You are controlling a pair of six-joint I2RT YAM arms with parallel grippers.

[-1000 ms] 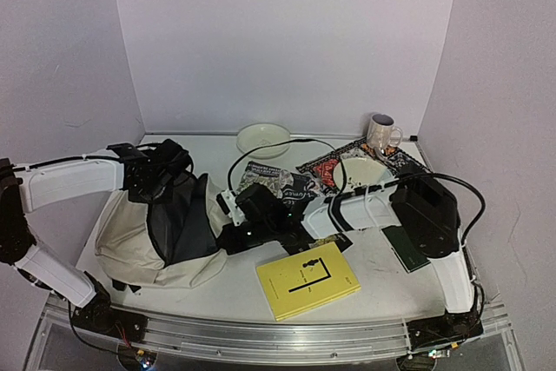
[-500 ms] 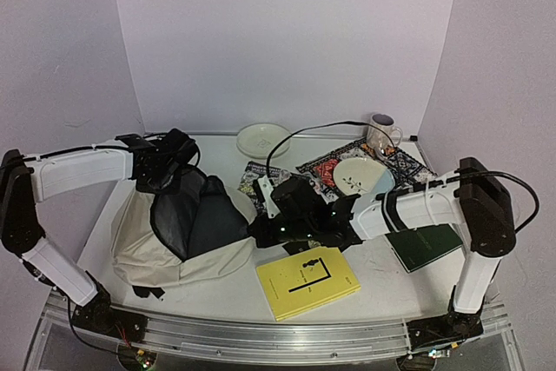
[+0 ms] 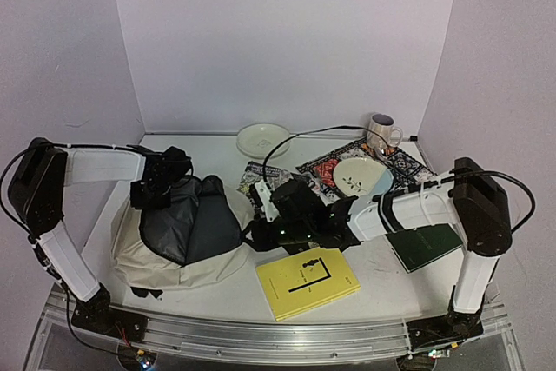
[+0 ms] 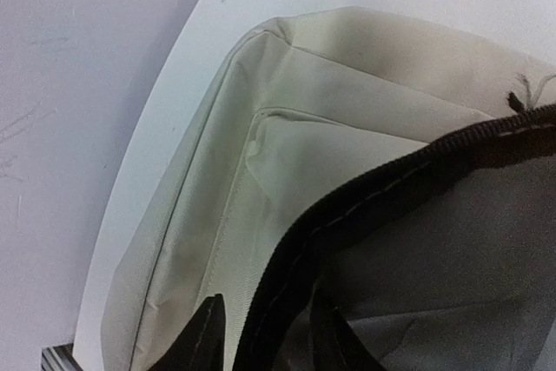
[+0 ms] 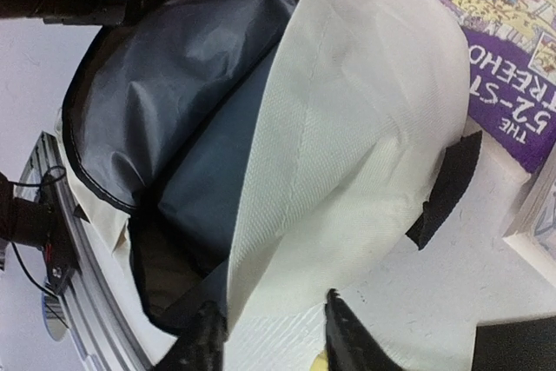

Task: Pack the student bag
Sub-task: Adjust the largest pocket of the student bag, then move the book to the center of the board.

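The student bag (image 3: pixel 130 249) lies slumped in the lower left of the top view, its cream shell spread on the table (image 3: pixel 387 280) and its dark lining facing up through the open mouth.

The left gripper (image 3: pixel 149 193) is at the bag's upper left edge. In the left wrist view its 2 dark fingers (image 4: pixel 204 341) rise from the bottom of the frame, spread apart, with the black zipper band (image 4: pixel 365 197) running down from the right edge into the gap between them. The band is not squeezed: a strip of cream fabric shows between it and the left finger, and grey lining (image 4: pixel 452 258) between it and the right finger.

The right gripper (image 3: pixel 259 234) sits at the bag's right edge, near the frame's centre, just above a yellow book (image 3: pixel 308 281). In the right wrist view its 2 fingers (image 5: pixel 343 336) also stand apart at the bottom of the frame, and the cream flap (image 5: pixel 347 128) of the bag hangs down into the space between them. Whether the pads touch that fabric cannot be told. A purple book (image 5: pixel 512 76) lies at the upper right of that view, beside the flap.
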